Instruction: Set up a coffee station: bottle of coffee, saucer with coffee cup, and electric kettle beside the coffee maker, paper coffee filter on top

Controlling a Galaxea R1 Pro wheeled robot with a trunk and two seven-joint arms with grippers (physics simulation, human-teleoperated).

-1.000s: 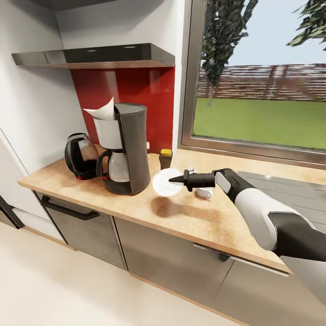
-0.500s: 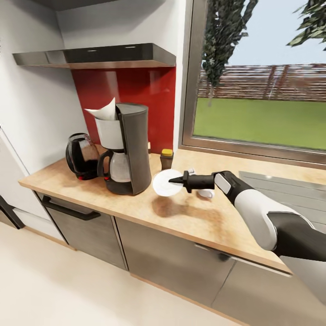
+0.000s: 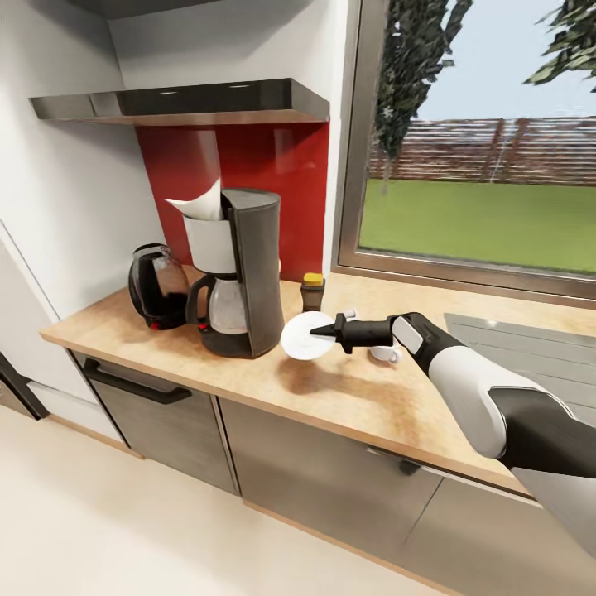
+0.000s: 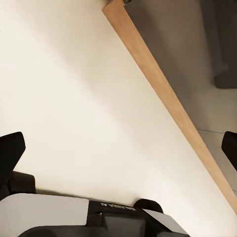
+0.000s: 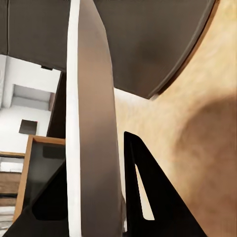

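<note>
From the head camera, my right hand [image 3: 319,330] grips the saucer [image 3: 302,337] on edge, above the bench [image 3: 348,396] just beside the coffee maker [image 3: 238,273]. The coffee cup [image 3: 384,353] lies behind my wrist. In the left wrist view, my left hand [image 4: 118,148] is spread open over pale floor. In the right wrist view, the fingers [image 5: 148,197] pinch the saucer [image 5: 91,123].

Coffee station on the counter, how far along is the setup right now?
Done: paper coffee filter atop the coffee maker, electric kettle and bottle of coffee beside it. In hand: right gripper holds the saucer above the countertop. Left: set it down, coffee cup on it.
</note>
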